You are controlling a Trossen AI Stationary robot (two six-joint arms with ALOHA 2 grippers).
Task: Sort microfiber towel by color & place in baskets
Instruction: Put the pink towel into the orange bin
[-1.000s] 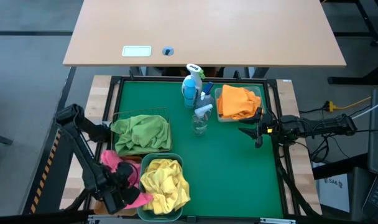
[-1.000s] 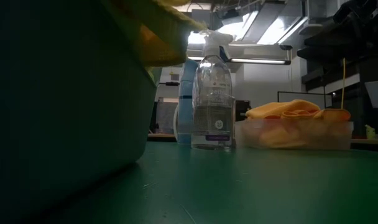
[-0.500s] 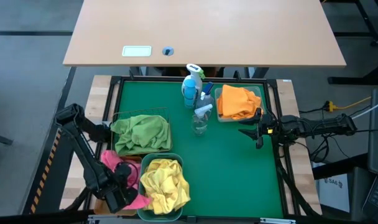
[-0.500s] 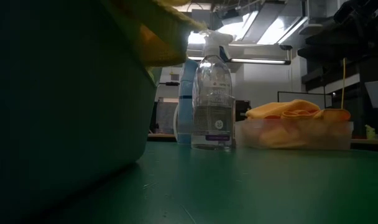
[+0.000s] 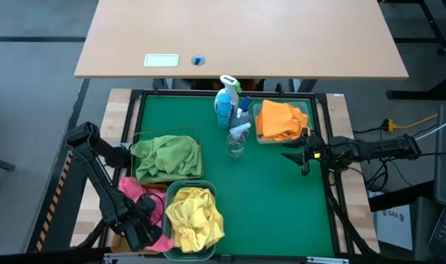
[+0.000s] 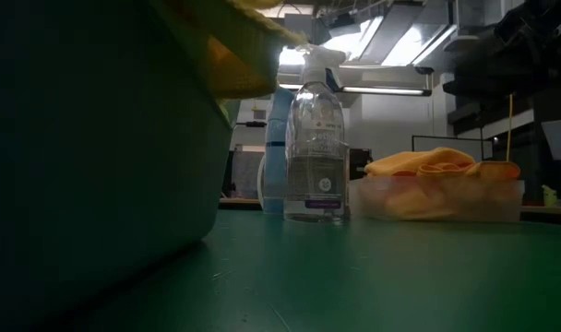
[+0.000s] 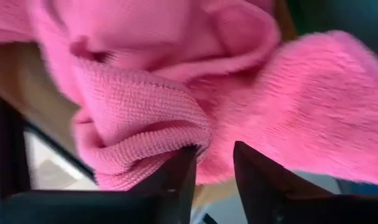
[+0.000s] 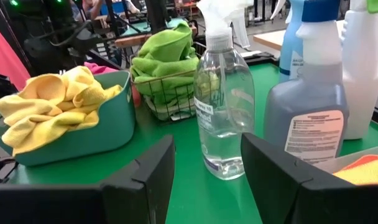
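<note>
A pink towel (image 5: 130, 188) lies heaped in the amber-tan basket (image 5: 155, 189) at the table's near left. My left gripper (image 5: 145, 232) points down onto it, its fingers (image 7: 180, 176) a little apart, and the pink towel (image 7: 176, 93) fills its wrist view. Yellow towels (image 5: 195, 217) fill the teal basket (image 5: 172, 192). A green towel (image 5: 167, 155) sits in the wire-mesh basket (image 5: 195, 136), and an orange towel (image 5: 279, 119) in the clear basket (image 5: 305, 110). My right gripper (image 5: 299, 155) waits open at the right, level, touching nothing. My left gripper comes at the pink towel from above, pointing down. A rolled fold of the towel (image 7: 153, 132) lies against the tip of one finger, and more of the cloth lies just beyond the gap. Whether the other finger touches the towel cannot be told. The towel rests in the amber-tan basket.
Three bottles, one blue, one grey-blue and one white, stand at the far middle of the green mat, with a clear spray bottle (image 5: 237, 138) before them and in front of my right gripper (image 8: 207, 180). The mat's middle and near right (image 5: 274, 205) are bare. The tray's black rim (image 5: 333, 191) borders it.
My left gripper has tipped a little at the wrist while staying over the amber-tan basket. The pink flap that stuck out toward the teal basket has drawn in and shows less.
</note>
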